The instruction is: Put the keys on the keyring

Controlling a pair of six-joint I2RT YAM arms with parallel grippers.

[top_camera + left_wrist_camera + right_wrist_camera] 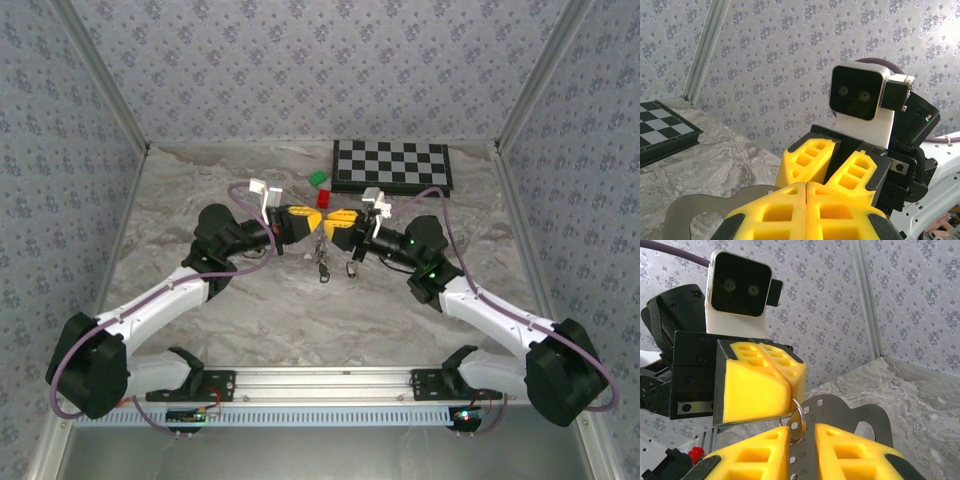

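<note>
Marble table [300,320], centre: my left gripper [789,392] pinches the keyring [797,421], right gripper [802,442] slightly spread astride it; next, I judge, needs a firm counter-grip.

Blocked mid-table by left gripper [312,222] and right gripper [333,224], tip to tip. Crowded behind by red block [323,196], green block [318,178], chessboard [392,166]. Cluttered just nearside by keys [322,262]. Open elsewhere across table [300,320].
</note>
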